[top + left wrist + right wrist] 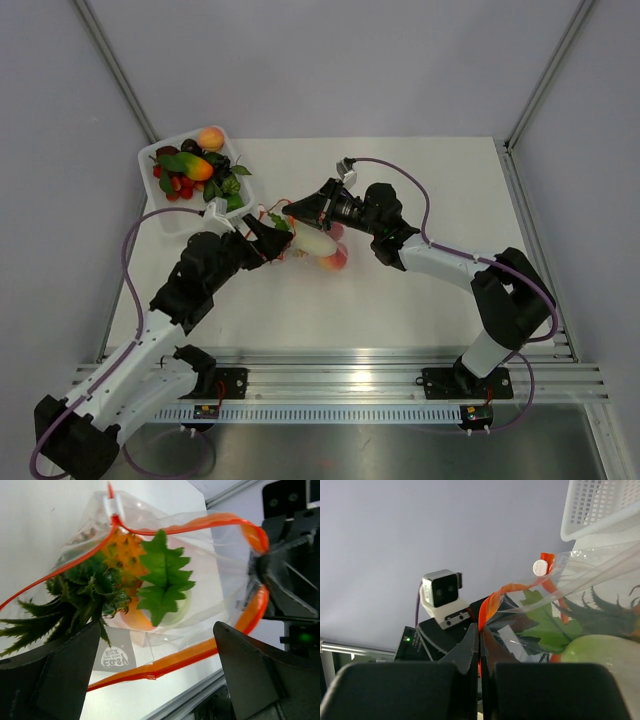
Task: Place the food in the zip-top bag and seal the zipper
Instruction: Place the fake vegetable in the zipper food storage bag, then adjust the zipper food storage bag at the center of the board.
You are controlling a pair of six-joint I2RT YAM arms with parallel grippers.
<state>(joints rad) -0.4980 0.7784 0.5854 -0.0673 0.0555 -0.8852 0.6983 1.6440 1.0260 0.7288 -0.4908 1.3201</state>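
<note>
The zip-top bag lies mid-table with its mouth gaping toward my left gripper. Its zipper is an orange-red strip ringing the mouth, with a white slider at one end. The pineapple lies inside the mouth, its green crown pointing at the left wrist camera. Behind a flat green leaf shows an orange fruit. A red fruit rests at the bag's far end. My left gripper is open and holds nothing. My right gripper is shut on the zipper strip, holding that edge up.
A white tray with several more toy fruits and leaves stands at the back left, close behind the left gripper. The tray's perforated wall shows just beyond the bag. Metal frame posts rise at the table's back corners.
</note>
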